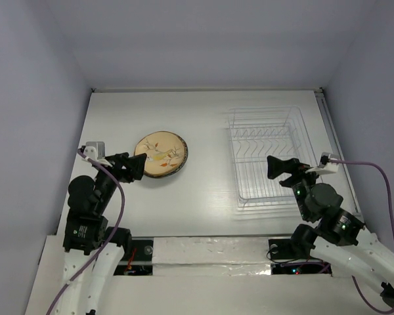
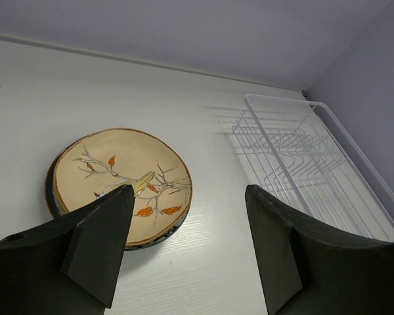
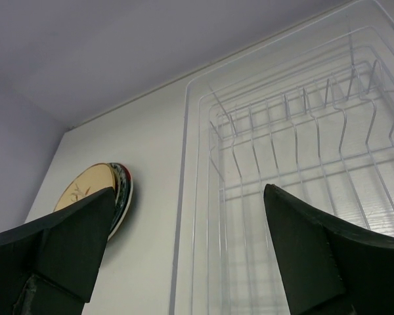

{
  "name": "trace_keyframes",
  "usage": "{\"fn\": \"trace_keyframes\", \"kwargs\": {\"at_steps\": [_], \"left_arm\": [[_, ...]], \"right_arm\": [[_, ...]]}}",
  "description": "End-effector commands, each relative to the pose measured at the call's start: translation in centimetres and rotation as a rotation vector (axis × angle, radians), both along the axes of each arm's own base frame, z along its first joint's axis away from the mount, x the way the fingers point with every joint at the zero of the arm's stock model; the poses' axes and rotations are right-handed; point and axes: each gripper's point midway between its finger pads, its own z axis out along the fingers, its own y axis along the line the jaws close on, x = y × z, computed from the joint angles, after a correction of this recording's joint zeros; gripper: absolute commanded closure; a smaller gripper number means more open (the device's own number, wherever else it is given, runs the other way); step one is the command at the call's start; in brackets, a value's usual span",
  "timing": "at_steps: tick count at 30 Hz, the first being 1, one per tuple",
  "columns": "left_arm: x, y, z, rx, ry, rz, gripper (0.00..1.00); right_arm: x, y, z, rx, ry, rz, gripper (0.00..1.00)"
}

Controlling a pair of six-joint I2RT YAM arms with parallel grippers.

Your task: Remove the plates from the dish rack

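The plates lie in one flat stack (image 1: 160, 155) on the white table, left of middle. The tan leaf-motif plate (image 2: 121, 180) is on top; only dark, teal and red edges of those beneath show, as in the right wrist view (image 3: 121, 193). The white wire dish rack (image 1: 234, 157) stands at the right and holds no plates; it also shows in both wrist views (image 2: 315, 170) (image 3: 282, 151). My left gripper (image 1: 135, 167) is open and empty, just near-left of the stack (image 2: 189, 197). My right gripper (image 1: 280, 168) is open and empty over the rack's near end (image 3: 189, 197).
Pale walls close the table at the back and both sides. The rack sits on the table close to the right wall. Purple cables (image 1: 371, 167) run from both wrists.
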Motion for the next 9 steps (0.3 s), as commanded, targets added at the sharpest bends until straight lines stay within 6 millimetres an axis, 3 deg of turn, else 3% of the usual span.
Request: {"fn": "trace_keyframes", "kwargs": {"at_steps": [1,9], "left_arm": [[-0.5,0.8,3.3,0.005,-0.105,0.036,0.35],[-0.7,1.9,3.9,-0.003,-0.113,0.099,0.33]], "right_arm": [[-0.2,0.0,-0.2,0.025,0.007,0.000,0.00],[-0.6,-0.6,0.8,0.042,-0.006,-0.003,0.00]]}}
